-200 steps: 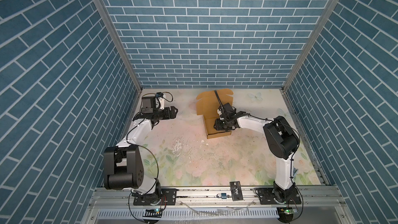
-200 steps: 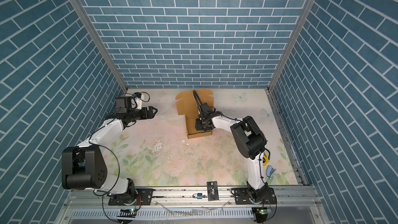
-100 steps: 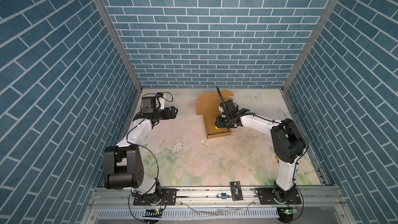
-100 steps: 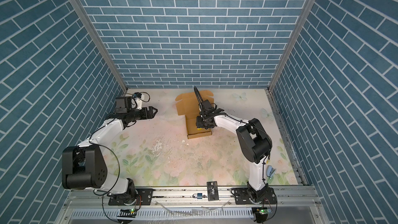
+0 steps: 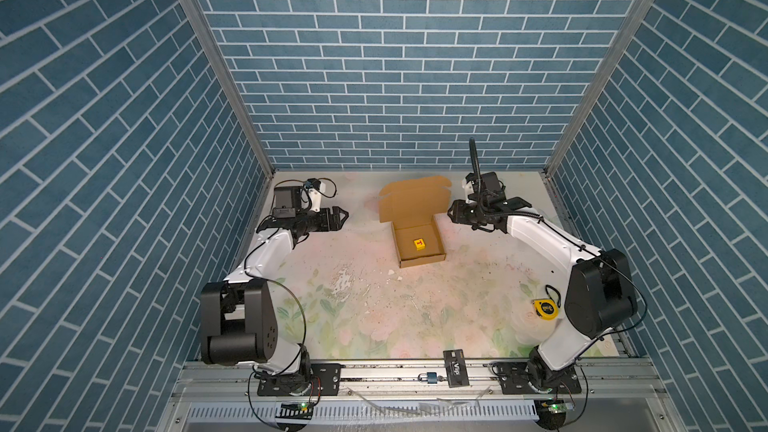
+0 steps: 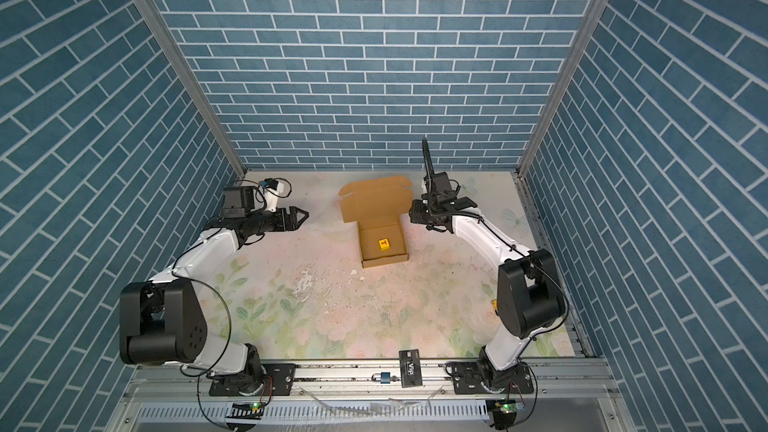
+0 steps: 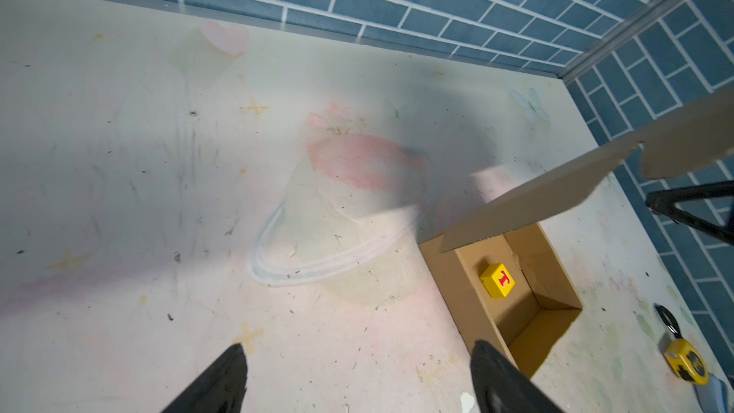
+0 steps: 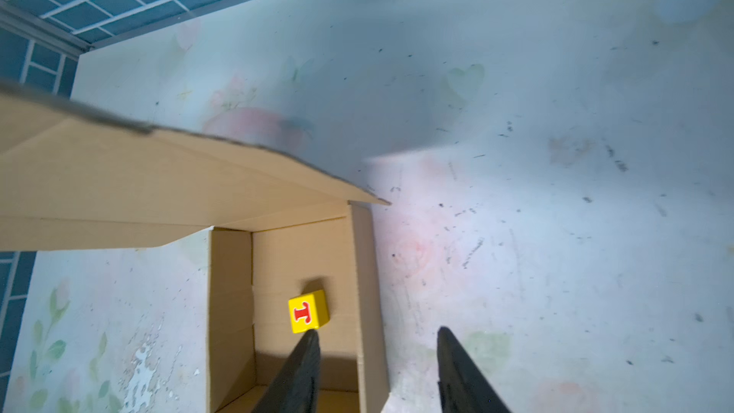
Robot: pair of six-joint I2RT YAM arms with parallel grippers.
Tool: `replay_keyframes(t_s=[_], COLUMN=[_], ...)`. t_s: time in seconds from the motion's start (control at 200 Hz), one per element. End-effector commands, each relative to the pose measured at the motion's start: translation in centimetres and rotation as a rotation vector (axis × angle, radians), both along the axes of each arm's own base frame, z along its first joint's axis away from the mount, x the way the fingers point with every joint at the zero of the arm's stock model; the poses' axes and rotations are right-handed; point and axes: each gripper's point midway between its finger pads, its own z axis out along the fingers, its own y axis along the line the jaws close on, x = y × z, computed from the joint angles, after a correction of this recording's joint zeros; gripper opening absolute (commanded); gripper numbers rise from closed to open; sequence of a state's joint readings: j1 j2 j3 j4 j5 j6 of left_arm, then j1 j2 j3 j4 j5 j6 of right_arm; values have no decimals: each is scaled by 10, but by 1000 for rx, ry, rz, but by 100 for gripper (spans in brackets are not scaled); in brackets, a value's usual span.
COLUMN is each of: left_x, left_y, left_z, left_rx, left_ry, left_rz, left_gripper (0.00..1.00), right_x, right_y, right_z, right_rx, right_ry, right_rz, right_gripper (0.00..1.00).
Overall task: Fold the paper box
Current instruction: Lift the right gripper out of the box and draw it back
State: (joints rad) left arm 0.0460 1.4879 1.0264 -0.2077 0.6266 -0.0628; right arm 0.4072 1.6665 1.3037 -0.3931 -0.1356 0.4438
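Presently the paper box [image 5: 405, 238] sits on the counter [image 5: 374, 317] toward 12 o'clock from its middle. Its tray [image 5: 422, 260] is formed and its lid [image 5: 411, 199] stands raised off the hinge on the 12 o'clock side. Count: one box, one yellow cube [image 5: 420, 244] inside the tray, one tape measure [image 5: 545, 309] at 4 o'clock and well apart, two pincers. Left pincer [image 5: 344, 216] hangs at 9 o'clock of the box, jaws spread wide, holding nothing. Right pincer [image 5: 450, 214] hangs just beside the tray's hinge corner at 2 o'clock, jaws about half spread, nothing between them. Assessment: corrugated board, light and stiff, bending readily only along its creases; the tray is likely to skid if pushed unbraced. Best hold appears to be the lid's free edge at 12 o'clock, though a hard pinch may crush it.
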Motion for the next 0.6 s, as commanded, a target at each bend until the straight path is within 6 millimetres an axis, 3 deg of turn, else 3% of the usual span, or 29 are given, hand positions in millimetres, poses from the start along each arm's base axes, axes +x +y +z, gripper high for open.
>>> replay_keyframes(t_s=[0.0,0.13,0.245,0.4,0.595], left_x=[-3,-13,-20,-18,-11], left_y=[-22,-48,-68,-75,-81], left_z=[9,19,19,28,42], left_rx=[-30,-17,3,3,60], left_ry=[-32,-45,-64,-79,-152], left_rz=[-116,-218,-299,-319,-388], left_gripper=[88,87,86,85,83], right_x=[2,33,62,91,98], right_y=[-16,-36,-41,-16,9], right_z=[-2,6,15,15,17], right_rx=[-36,-32,-10,70,190], right_ry=[2,-9,-83,-125,-166], right_rz=[43,47,81,228,337], right_gripper=[48,49,49,51,48])
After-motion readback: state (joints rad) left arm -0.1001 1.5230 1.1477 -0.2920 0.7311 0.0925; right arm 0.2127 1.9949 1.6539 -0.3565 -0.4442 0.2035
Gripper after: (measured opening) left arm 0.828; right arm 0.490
